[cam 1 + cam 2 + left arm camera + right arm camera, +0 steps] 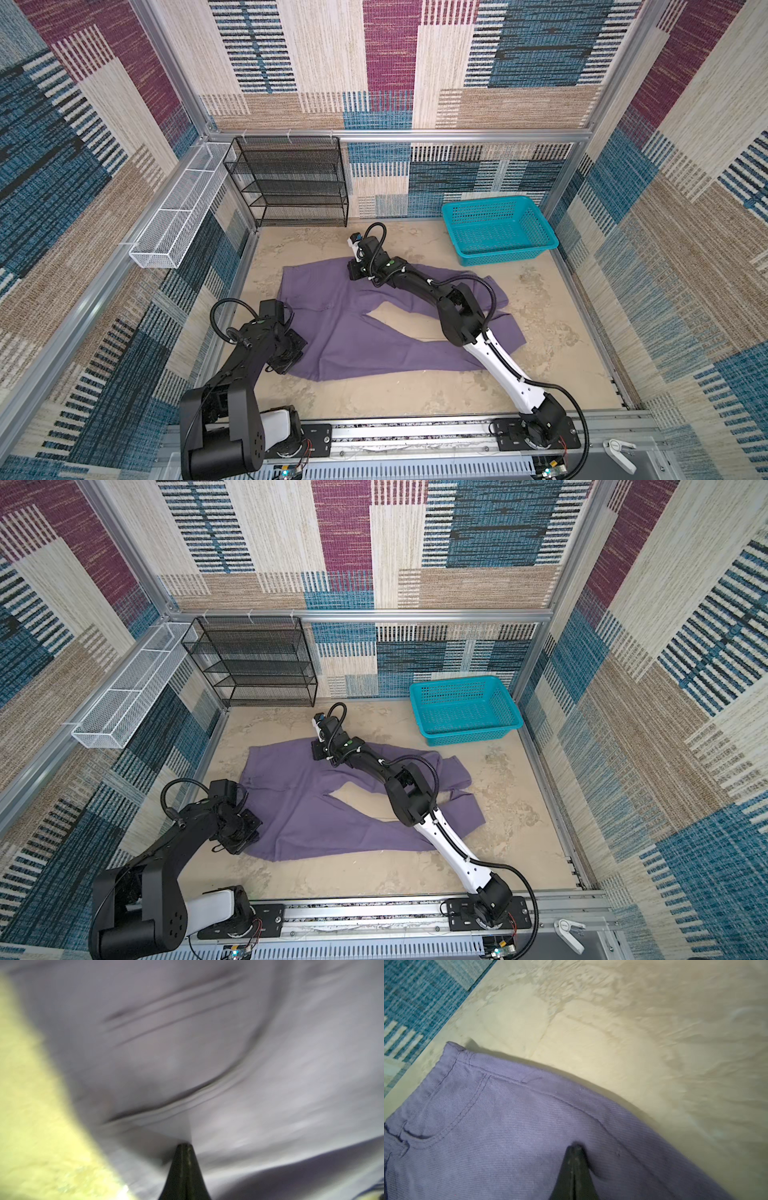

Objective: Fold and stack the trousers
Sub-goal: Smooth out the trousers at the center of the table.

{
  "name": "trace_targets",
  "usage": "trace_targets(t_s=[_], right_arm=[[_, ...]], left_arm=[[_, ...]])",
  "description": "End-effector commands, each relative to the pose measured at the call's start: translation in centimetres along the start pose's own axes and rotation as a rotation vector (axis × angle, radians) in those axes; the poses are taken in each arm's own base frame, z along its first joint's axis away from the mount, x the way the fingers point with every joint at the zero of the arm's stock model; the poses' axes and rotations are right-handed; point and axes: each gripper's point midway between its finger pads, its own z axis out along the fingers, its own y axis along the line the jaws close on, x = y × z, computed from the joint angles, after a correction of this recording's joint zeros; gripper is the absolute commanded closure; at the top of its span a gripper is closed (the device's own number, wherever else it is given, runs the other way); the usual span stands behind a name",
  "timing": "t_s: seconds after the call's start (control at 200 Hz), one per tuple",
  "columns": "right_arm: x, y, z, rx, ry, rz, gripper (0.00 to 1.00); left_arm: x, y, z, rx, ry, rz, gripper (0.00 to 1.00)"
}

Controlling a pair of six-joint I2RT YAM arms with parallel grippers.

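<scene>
In both top views the trousers (pixel 332 332) (pixel 299 808) are a single lavender-purple pair, lying open and mostly flat on the sandy desk (pixel 415 395). Their waist end lies farthest from the teal basket (pixel 490 212). The two wide legs run from the waist toward the basket's side and part in the middle, then nearly meet at the hems, with bare desk showing between them. The leg nearer the basket ends close to it without touching; the other ends well apart from it. In the right wrist view the trousers (pixel 508 1126) show a fine diagonal twill, a waistband corner and a double-stitched curved pocket seam
</scene>
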Motion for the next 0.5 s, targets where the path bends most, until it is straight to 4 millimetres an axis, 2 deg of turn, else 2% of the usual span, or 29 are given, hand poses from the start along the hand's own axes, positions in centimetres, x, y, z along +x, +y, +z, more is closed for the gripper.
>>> trace_targets(t_s=[0.0, 0.13, 0.26, 0.371, 0.496], right_arm=[[4.3, -3.4, 0.1, 0.124, 0.145, 0.032, 1.00], [3.4, -1.4, -0.8, 0.047, 0.134, 0.001, 1.00], [1.4, 1.4, -2.4, -0.002, 0.087, -0.063, 0.98], [-0.9, 3.8, -4.3, -0.029, 0.044, -0.106, 0.96], [-4.1, 5.8, -7.3, -0.047, -0.015, -0.118, 0.95]], left_arm=[[0.6, 1.4, -0.2, -0.061, 0.023, 0.000, 1.00], [-0.6, 0.2, -0.6, -0.044, 0.016, 0.002, 1.00], [-1.8, -1.3, -1.6, -0.009, 0.001, 0.003, 1.00], [-2.9, -3.0, -3.7, 0.046, -0.033, 0.007, 1.00], [-5.1, -5.4, -7.1, 0.132, -0.123, 0.004, 1.00]])
